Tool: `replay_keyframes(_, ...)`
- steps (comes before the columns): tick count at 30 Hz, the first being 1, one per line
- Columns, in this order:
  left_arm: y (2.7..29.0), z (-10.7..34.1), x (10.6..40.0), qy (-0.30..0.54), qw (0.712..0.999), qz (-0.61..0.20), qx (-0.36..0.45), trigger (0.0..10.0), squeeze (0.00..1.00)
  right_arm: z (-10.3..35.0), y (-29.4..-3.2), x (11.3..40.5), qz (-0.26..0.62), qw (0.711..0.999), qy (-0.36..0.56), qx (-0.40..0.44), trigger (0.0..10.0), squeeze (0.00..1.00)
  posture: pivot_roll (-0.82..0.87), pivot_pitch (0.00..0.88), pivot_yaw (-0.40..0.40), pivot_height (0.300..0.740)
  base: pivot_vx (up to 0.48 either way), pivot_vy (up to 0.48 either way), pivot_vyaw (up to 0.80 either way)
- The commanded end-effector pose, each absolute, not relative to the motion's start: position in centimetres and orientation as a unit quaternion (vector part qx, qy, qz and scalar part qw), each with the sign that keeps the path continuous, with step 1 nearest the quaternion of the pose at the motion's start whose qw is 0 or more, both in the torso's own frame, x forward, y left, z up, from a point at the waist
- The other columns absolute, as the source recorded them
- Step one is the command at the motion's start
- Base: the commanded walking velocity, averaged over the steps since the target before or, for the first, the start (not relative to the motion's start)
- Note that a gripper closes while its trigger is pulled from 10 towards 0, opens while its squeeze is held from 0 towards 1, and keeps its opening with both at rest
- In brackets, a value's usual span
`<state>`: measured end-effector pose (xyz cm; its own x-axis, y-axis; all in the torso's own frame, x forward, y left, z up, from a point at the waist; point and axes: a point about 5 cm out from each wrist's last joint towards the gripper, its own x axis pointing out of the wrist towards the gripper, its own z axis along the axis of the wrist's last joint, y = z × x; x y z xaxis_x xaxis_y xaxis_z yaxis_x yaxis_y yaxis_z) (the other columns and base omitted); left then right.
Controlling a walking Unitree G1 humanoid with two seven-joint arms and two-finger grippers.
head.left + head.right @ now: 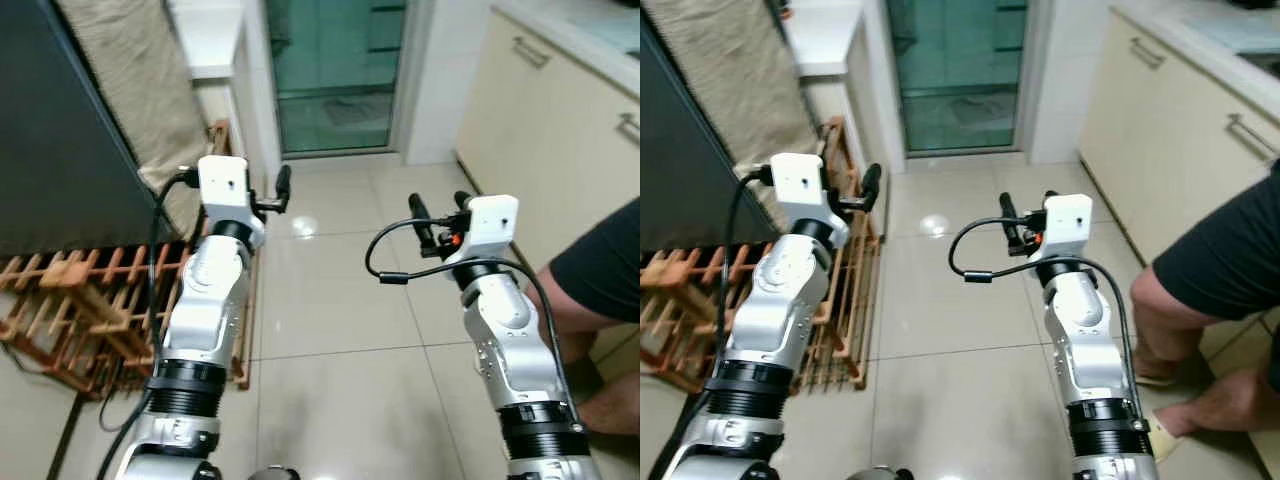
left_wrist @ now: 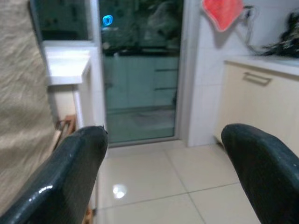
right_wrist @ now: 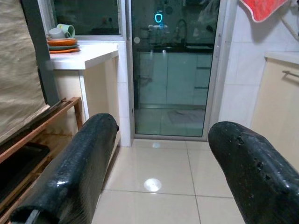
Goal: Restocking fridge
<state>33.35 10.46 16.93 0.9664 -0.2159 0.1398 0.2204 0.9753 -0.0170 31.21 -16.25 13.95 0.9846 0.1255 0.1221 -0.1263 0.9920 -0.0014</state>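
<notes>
Both silver arms are raised in front of me over the tiled floor (image 1: 330,290). My left gripper (image 1: 276,194) is open with nothing between its black fingers (image 2: 70,177); it points toward a glass sliding door (image 1: 335,75). My right gripper (image 1: 440,208) is also open and holds nothing, and its fingers (image 3: 74,172) face the same door. A tall dark panel (image 1: 60,130) stands close on my left, just beyond the left arm. A beige cloth (image 1: 130,70) hangs along the panel's edge.
A low wooden rack (image 1: 70,300) lies on the floor at the left, under the left arm. Cream cabinets (image 1: 540,130) line the right side. A person's leg (image 1: 1200,290) stands beside my right arm. A white counter (image 3: 84,56) with stacked dishes (image 3: 60,39) is left of the door.
</notes>
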Motion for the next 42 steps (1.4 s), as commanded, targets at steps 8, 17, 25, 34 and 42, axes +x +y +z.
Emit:
replay_keyframes(8,15.3,17.0,29.7,-0.093,0.991,-0.095,-0.020,10.0,0.00,16.1,-17.7,27.5,0.029,0.992,-0.123,0.005,10.0,0.00,-0.12,0.000,0.037,0.740,0.000,0.000,0.06)
replay_keyframes(17,15.9,18.2,28.4,-0.113,0.991,-0.054,-0.039,10.0,0.00,15.8,-19.0,25.3,0.008,0.993,-0.120,0.015,10.0,0.00,-0.12,0.000,0.023,0.740,0.035,0.000,0.00)
replay_keyframes(25,15.0,19.6,29.0,-0.125,0.990,-0.041,-0.055,10.0,0.00,17.5,-18.5,26.3,0.021,0.989,-0.145,-0.008,10.0,0.00,-0.13,0.000,0.027,0.740,0.475,0.000,0.00)
replay_keyframes(34,13.8,19.9,29.3,-0.129,0.988,-0.065,-0.050,10.0,0.00,17.8,-18.3,26.9,0.033,0.989,-0.145,-0.017,10.0,0.00,-0.13,0.000,0.027,0.740,0.477,0.000,0.00)
replay_keyframes(42,13.0,19.6,29.3,-0.109,0.990,-0.090,-0.029,10.0,0.00,16.7,-17.7,26.2,0.036,0.991,-0.126,-0.005,10.0,0.00,-0.13,0.000,0.025,0.740,0.058,0.000,0.00)
